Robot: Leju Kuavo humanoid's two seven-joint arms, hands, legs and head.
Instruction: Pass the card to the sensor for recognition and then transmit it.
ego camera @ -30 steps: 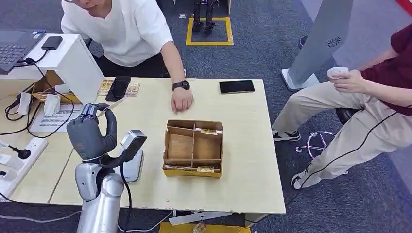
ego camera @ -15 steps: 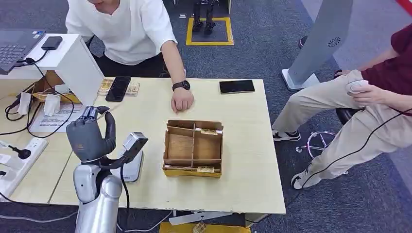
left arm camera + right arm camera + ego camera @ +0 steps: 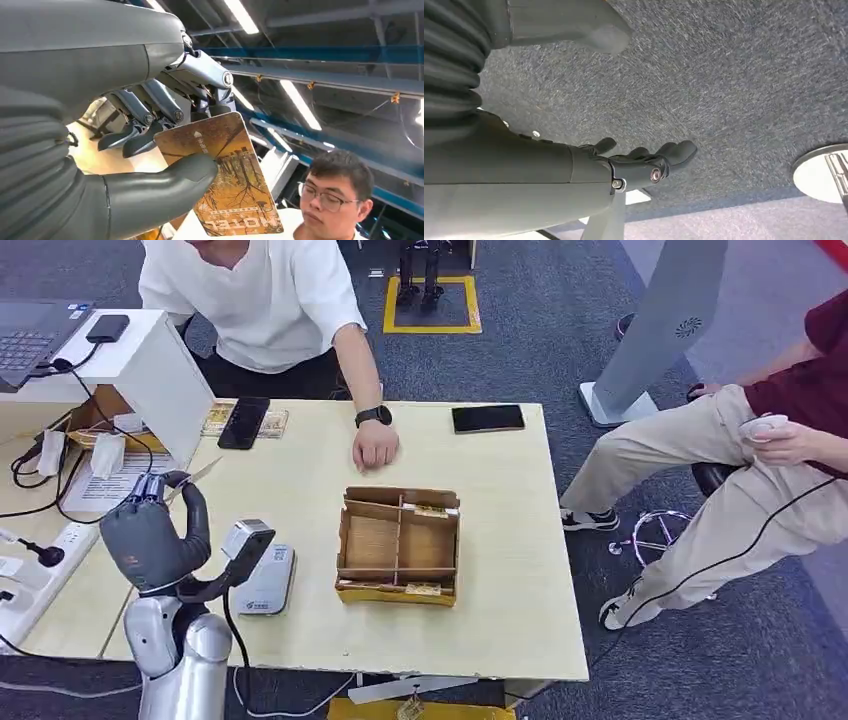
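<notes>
1. The left hand [image 3: 150, 540] is raised over the left edge of the table [image 3: 500, 630], left of the sensor [image 3: 263, 582].
2. It pinches the card [image 3: 225, 175] between thumb and fingers [image 3: 145, 107]; in the head view the card [image 3: 200, 473] sticks out past the fingertips, toward the person in white [image 3: 260, 300].
3. The card is brown and gold with a tree picture and the word "HOTEL" printed on it.
4. The sensor, a flat grey pad, lies on the table just beside the left hand, apart from the card.
5. A cardboard box [image 3: 398, 545] with compartments sits mid-table, right of the sensor; small cards lie in its far and near slots.
6. The person in white rests a hand [image 3: 375, 450] on the table beyond the box.
7. Two phones lie on the far side of the table: one [image 3: 243, 422] left, one [image 3: 487, 418] right.
8. The right hand [image 3: 644, 162] hangs over grey carpet, fingers loosely extended and holding nothing.
9. A seated person [image 3: 760, 460] is to the right of the table.
</notes>
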